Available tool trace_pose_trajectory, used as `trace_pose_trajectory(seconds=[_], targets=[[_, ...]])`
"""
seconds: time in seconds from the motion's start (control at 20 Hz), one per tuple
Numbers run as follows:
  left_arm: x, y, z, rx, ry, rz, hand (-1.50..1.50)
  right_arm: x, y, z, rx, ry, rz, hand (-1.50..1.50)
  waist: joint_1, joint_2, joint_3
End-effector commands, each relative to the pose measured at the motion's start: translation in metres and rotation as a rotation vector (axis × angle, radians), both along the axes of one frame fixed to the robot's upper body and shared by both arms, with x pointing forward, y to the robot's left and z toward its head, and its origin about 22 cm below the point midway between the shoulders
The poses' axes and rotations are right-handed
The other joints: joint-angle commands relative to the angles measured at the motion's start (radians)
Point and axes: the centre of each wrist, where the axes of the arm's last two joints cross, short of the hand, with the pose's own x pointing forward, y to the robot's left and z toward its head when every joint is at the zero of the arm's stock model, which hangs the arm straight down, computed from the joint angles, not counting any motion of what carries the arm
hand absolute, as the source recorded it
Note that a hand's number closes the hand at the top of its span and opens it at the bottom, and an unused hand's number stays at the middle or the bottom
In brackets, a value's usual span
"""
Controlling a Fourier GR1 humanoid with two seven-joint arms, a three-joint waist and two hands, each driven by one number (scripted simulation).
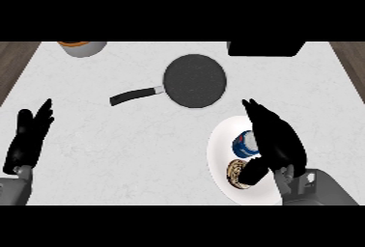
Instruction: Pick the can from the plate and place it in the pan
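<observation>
Can sits on the plate nr the surface's front-right corner, lying on its side w/ blue-white wall up; long axis runs roughly front-left to back-right, though the right hand hides much of it, so can't tell which end points where; a round brown-rimmed item lies just in front of it on the same plate; right hand is over the plate's right half, fingers straight and spread, thumb dipping toward the brown item, holding nothing; left hand rests open nr the left edge, fingers up; pan sits toward the back, mid-surface, handle pointing front-left; orange-topped bowl at back-left corner; dark box at back edge.
</observation>
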Motion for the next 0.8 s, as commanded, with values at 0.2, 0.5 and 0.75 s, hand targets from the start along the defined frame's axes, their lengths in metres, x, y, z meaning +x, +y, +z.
trace_pose_trajectory(seconds=[0.2,0.5,0.75], targets=[[-0.014,0.017,-0.008,0.013,0.001,0.001,0.0,0.002,0.003,-0.017,-0.1,0.091,-0.045,-1.5,-0.004,0.0,0.0],[0.016,-0.009,-0.001,0.009,0.001,0.006,0.0,0.018,-0.005,-0.042,-0.082,0.093,-0.032,-1.5,-0.006,0.001,0.0],[-0.01,0.022,-0.008,0.006,0.013,0.008,0.0,0.003,0.004,-0.041,-0.089,0.085,-0.045,-1.5,-0.005,-0.001,0.0]])
